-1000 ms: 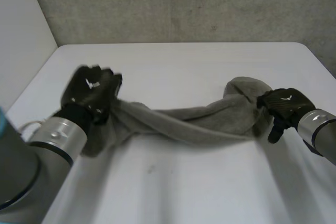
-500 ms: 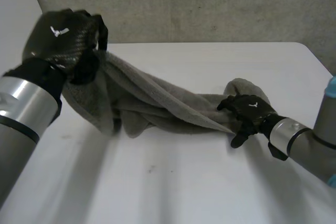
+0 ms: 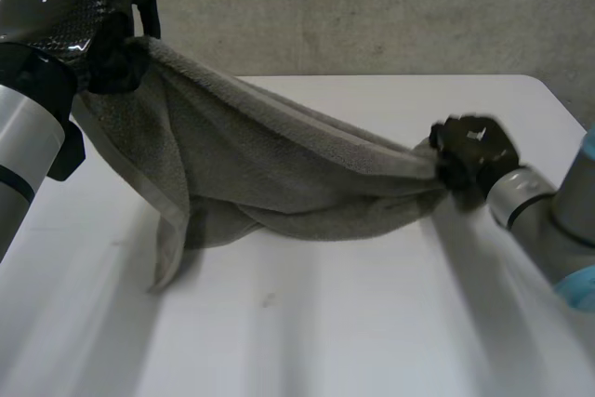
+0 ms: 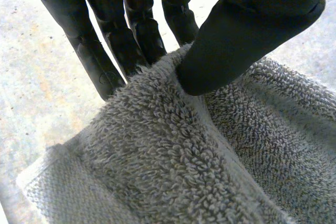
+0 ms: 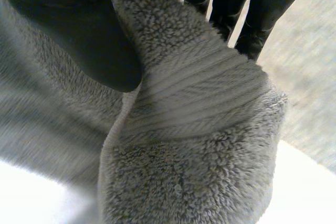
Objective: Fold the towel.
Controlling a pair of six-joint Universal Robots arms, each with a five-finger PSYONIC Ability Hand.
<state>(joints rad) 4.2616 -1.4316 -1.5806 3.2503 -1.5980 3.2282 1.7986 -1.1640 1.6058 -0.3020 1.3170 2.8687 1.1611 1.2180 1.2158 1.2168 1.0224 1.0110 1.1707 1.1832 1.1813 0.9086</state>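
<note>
- The grey fluffy towel [image 3: 260,165] hung stretched between both hands, sagging in the middle, with one loose corner drooping onto the white table [image 3: 372,323].
- The left hand [image 3: 65,16] was up high, thumb and fingers pinching one end by its hemmed edge.
- The right hand [image 3: 474,151] was low near the table, clamped on the bunched opposite end.
- A concrete wall [image 3: 372,6] stood behind.

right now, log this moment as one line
task: fold towel | left hand: shut on towel edge, raised high | right hand: shut on towel, low over table | towel: stretched between hands, lower edge hanging toward table
</note>
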